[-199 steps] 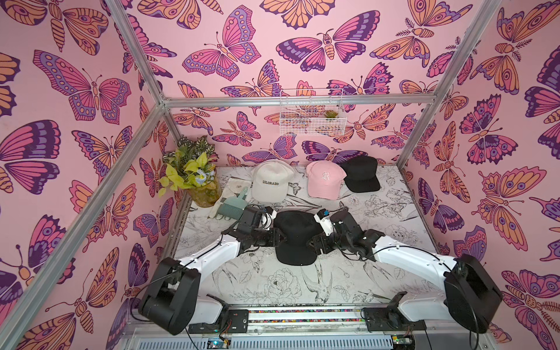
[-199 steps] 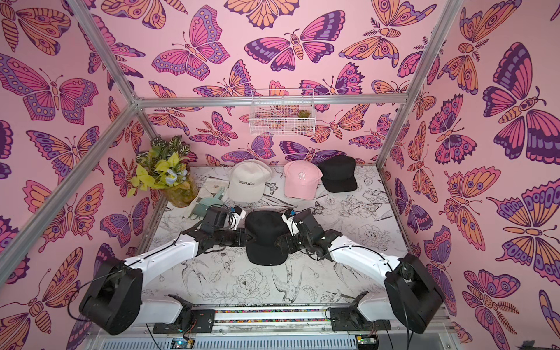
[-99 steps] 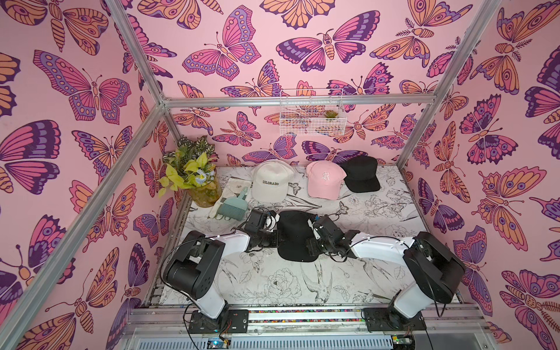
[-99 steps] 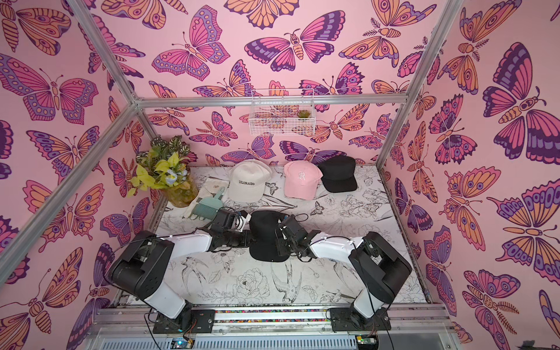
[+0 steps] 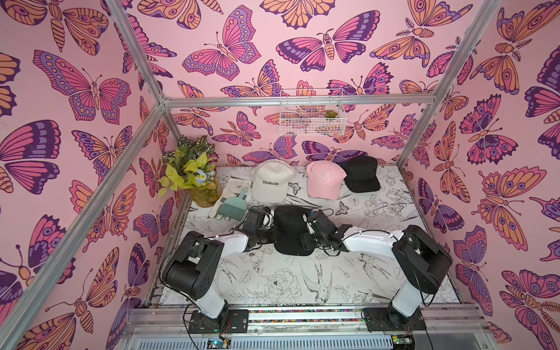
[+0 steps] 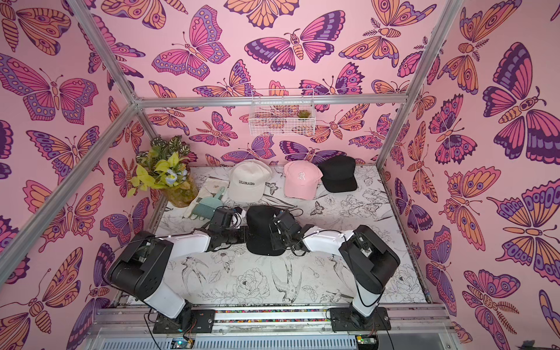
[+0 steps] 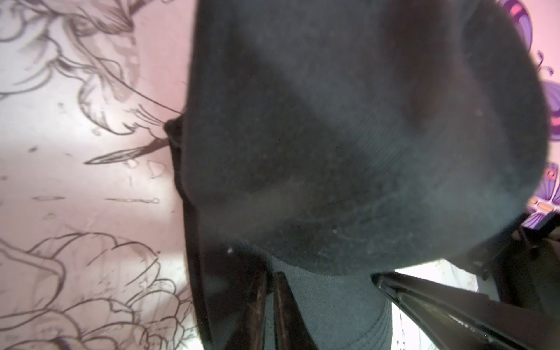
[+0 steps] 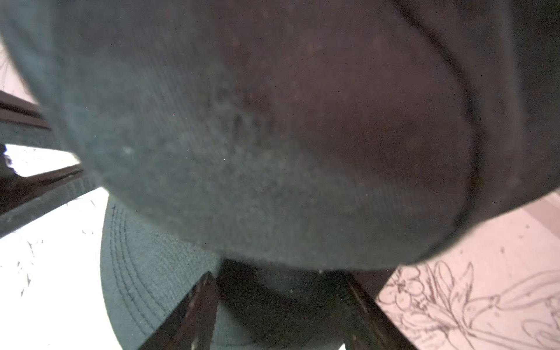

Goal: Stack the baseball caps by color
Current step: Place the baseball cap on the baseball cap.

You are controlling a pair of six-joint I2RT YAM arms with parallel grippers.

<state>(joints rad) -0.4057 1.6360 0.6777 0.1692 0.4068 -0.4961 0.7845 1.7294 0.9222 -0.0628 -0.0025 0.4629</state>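
A black baseball cap [image 5: 291, 230] [image 6: 260, 230] lies mid-table, brim toward the front, between both grippers. My left gripper [image 5: 274, 235] [image 7: 269, 275] is shut, pinching the fabric at this cap's left edge. The right gripper [image 5: 304, 239] [image 8: 278, 278] stands open at the cap's right side, with dark cap fabric [image 8: 272, 136] between its spread fingers. In the left wrist view the cap's crown [image 7: 348, 136] fills most of the picture. Along the back stand a cream COLORADO cap [image 5: 271, 181], a pink cap [image 5: 324, 178] and another black cap [image 5: 360, 174].
A teal comb-like brush [image 5: 233, 206] lies on a pale cloth [image 5: 225, 189] just left of the left wrist. A potted plant [image 5: 194, 175] fills the back left corner. A white wire basket [image 5: 312, 112] hangs on the back wall.
Both arms have lowered their grippers, while the wrists stay at the middle black cap. The left jaws have closed on the cap's edge. The right jaws have narrowed somewhat.
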